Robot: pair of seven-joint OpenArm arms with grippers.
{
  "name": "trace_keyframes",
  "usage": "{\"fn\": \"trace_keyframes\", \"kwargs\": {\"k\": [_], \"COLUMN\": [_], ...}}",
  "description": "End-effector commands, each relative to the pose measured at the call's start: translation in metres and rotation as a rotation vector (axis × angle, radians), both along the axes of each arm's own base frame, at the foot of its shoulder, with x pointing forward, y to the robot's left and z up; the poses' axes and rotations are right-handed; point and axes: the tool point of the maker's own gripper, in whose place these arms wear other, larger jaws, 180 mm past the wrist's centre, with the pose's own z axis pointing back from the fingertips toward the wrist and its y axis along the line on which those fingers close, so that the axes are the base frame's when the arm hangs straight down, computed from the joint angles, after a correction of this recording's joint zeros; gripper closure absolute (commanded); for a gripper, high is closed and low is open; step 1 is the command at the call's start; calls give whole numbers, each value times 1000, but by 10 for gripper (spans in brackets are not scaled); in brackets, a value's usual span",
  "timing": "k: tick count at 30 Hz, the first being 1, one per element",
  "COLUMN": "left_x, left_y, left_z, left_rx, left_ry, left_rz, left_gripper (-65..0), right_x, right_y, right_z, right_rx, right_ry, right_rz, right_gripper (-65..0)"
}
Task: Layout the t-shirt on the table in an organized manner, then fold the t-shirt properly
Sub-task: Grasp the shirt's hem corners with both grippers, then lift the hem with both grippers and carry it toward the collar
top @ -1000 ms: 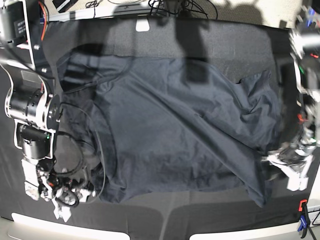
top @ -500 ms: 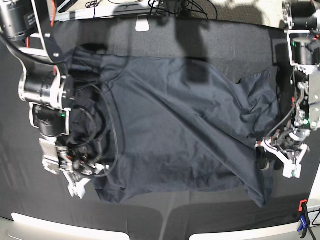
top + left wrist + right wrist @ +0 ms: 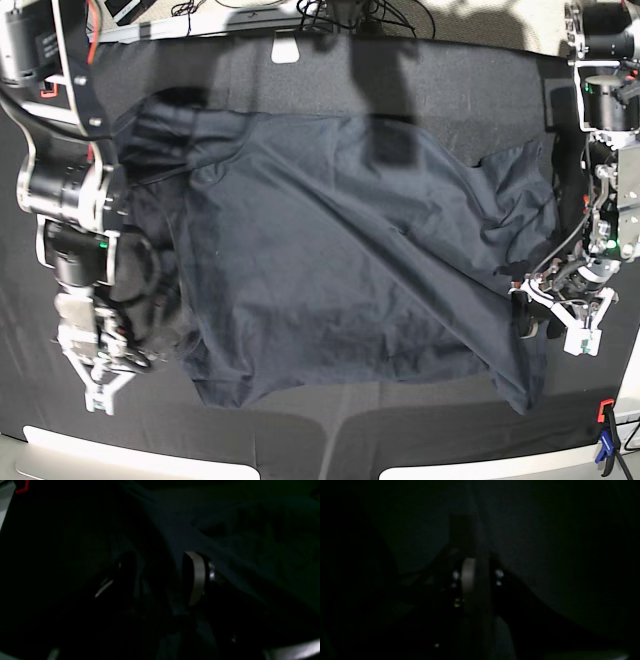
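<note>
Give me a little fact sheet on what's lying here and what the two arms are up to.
garment: t-shirt, spread out but creased, not yet folded
surface: table under black cloth
left tool: open, at the shirt's edge, its fingers straddling a ridge of fabric
right tool: low at the opposite edge; grip unclear
extras: clamp on the table edge

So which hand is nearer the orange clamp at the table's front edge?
Left. The left hand hangs just above the orange clamp, by the t-shirt; the right hand is across the table.
</note>
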Motion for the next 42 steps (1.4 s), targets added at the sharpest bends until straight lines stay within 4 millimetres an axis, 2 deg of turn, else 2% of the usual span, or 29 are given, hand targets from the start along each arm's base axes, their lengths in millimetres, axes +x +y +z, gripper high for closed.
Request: {"fn": "trace_keyframes", "kwargs": {"k": [1, 4, 7, 10, 13, 16, 18, 23, 28, 30, 33, 38, 42], "left_x": [11, 8, -7, -33, -64, -98, -119, -160, -180, -186, -193, -207, -220], "left_y": [6, 8, 9, 20, 42, 61, 70, 61, 59, 55, 48, 43, 43], "left_z": [23, 17, 8, 6, 10, 7, -5, -34, -50, -54, -54, -35, -33], "left_rx": [8, 15, 34, 40, 37, 17, -2, -60, -76, -78, -104, -215, -224], "left_ry": [-58, -26, 6, 3, -16, -8, 28, 136, 191, 207, 212, 159, 174], "left_rz": [10, 9, -18, -8, 52, 109, 130, 80, 84, 67, 26, -32, -11], "left_gripper": [-280, -280, -280, -280, -280, -280, -280, -282, -282, -282, -282, -282, -282], "right_x": [17, 9, -3, -11, -18, -26, -35, -66, -94, -104, -117, -134, -141], "right_y": [-17, -26, -33, -40, -40, -22, -8, 17, 27, 24, 7, -26, -31], "right_z": [37, 33, 25, 24, 27, 31, 36, 41, 47, 50, 53, 57, 59], "right_rx": [-26, 31, 104, 138, 189, 243, 273, 310, 264, 260, 255, 269, 309], "right_ry": [-93, -69, -17, -7, -18, -32, -45, -50, -86, -103, -125, -169, -193], "right_rz": [-19, -42, -48, -11, 61, 221, 324, 449, 505, 498, 451, 354, 335], "right_gripper": [-158, -172, -171, -171, -171, -171, -171, -171, -171, -171, -171, -171, -171]}}
